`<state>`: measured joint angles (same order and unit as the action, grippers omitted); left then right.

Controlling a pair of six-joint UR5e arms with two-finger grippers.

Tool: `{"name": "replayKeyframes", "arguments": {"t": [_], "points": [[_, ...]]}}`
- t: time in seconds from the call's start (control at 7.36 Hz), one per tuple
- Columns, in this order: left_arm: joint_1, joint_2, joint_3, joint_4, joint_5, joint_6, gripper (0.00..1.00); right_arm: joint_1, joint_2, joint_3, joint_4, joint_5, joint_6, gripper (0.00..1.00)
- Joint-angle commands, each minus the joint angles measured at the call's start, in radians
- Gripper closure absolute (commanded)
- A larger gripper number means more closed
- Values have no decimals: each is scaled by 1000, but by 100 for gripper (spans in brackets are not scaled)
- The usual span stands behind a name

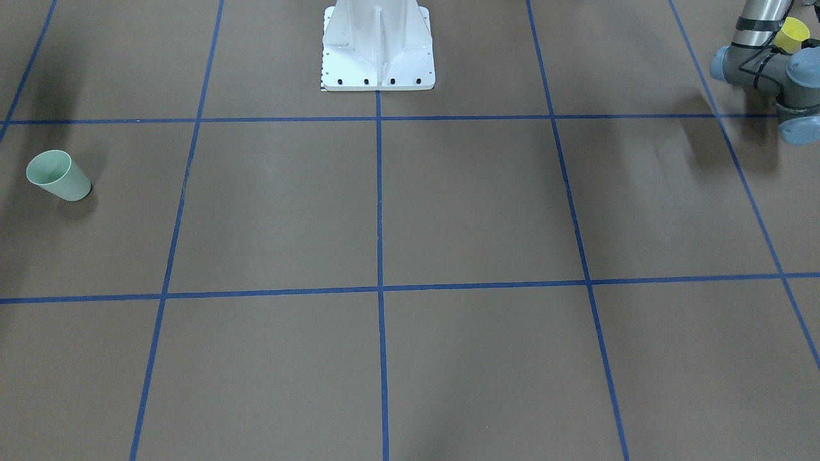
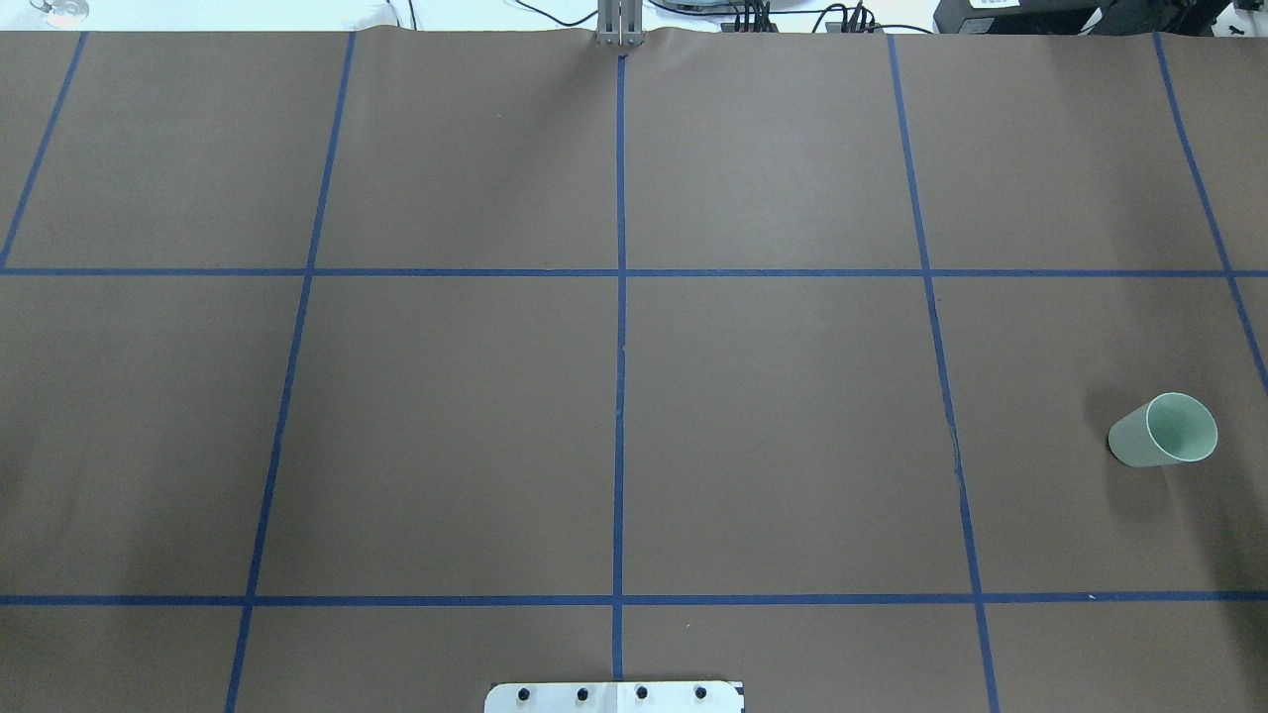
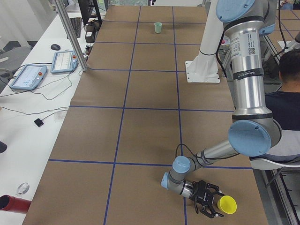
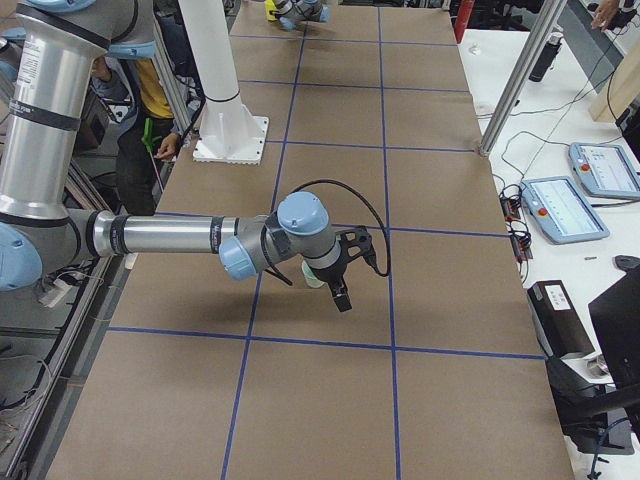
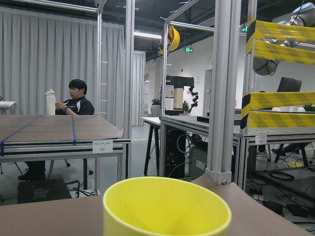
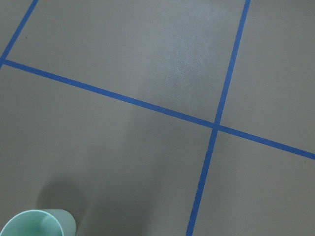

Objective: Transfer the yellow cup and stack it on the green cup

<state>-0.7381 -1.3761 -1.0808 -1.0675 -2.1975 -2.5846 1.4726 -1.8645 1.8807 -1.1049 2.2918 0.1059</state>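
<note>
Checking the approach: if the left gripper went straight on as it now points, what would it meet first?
The yellow cup, standing right in front of the left gripper, low in the wrist view. Whether the gripper touches or holds it cannot be told.

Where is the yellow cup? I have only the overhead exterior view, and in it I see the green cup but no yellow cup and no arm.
Observer: It is outside your view, at the end of the table on the robot's left. The exterior left view shows the yellow cup there, mouth up, near the robot-side edge.
Operator: Does an arm hold it?
Observer: The left gripper is low and level, pointing at the cup and right against it. I cannot tell whether it is shut on the cup.
Operator: And the right arm?
Observer: In the exterior right view the right gripper hangs above the table, pointing down, close to the green cup.
</note>
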Motion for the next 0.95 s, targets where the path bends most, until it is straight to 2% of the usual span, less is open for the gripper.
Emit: {"name": "replayKeyframes", "arguments": {"t": [0.0,0.14,0.27,0.41,0.54,0.68,0.81], "points": [[0,14,7,-9,-33,55,0,0,-4,0,8,0,0,0],[2,17,10,-8,-34,55,0,0,-5,0,8,0,0,0],[2,19,12,-8,-34,60,9,0,-5,0,8,0,0,0],[2,20,12,-9,-34,61,47,0,-5,0,8,0,0,0],[2,19,12,-20,-34,63,58,0,-5,0,8,0,0,0],[6,19,10,-22,-34,96,65,0,-5,0,8,0,1,0],[9,19,10,-19,-27,127,67,0,-4,0,8,0,1,0]]}}
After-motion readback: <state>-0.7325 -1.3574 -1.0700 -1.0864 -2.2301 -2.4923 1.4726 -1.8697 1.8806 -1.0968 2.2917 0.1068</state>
